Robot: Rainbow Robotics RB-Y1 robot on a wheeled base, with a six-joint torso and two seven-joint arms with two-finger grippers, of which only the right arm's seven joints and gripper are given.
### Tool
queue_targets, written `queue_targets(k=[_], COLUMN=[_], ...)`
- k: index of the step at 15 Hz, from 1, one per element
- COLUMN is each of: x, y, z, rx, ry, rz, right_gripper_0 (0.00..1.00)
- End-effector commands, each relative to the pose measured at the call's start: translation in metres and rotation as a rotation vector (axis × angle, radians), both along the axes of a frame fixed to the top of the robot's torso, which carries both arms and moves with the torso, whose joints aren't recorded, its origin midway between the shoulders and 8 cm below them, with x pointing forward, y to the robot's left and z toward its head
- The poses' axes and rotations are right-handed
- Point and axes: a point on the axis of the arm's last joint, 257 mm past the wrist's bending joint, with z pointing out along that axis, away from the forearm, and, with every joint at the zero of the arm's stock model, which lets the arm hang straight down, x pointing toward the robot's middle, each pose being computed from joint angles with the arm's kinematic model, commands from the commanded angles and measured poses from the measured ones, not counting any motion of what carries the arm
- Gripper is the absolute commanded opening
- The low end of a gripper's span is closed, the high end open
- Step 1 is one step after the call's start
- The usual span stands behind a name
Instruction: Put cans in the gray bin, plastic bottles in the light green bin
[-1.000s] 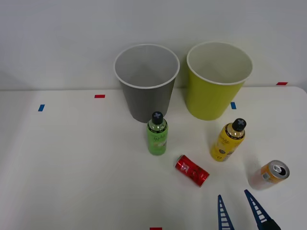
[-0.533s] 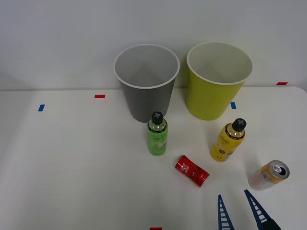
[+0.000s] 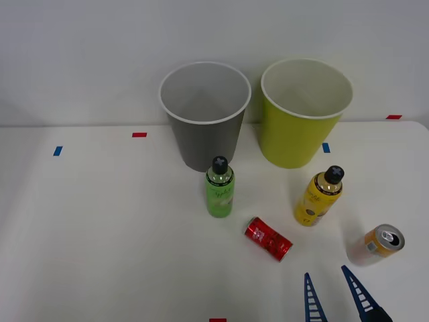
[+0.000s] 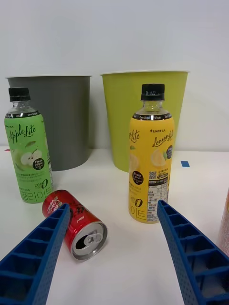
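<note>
Two bins stand at the table's far side — the tall gray wastebasket (image 3: 205, 114), then the yellow-green wastebasket (image 3: 305, 111). Two black-capped plastic bottles stand upright: green (image 3: 219, 188), yellow (image 3: 319, 196). Two cans: the shiny red one (image 3: 268, 238) lies flat, its silver top toward the robot; the orange one (image 3: 378, 243) stands — cut off at the wrist view's edge. The right gripper (image 3: 334, 294) is spread open, holding nothing.

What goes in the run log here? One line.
right end effector: open, empty | red can: lying | orange can, bottles: upright | bins: empty
</note>
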Motion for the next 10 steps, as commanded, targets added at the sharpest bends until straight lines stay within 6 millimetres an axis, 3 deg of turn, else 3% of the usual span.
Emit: queue_targets(k=[1, 10], x=[0.0000, 0.0000], y=[0.0000, 0.0000], z=[0.0000, 0.0000], rx=[0.000, 0.000], ry=[0.000, 0.000], rz=[0.000, 0.000], right_gripper_0=[0.62, 0.62])
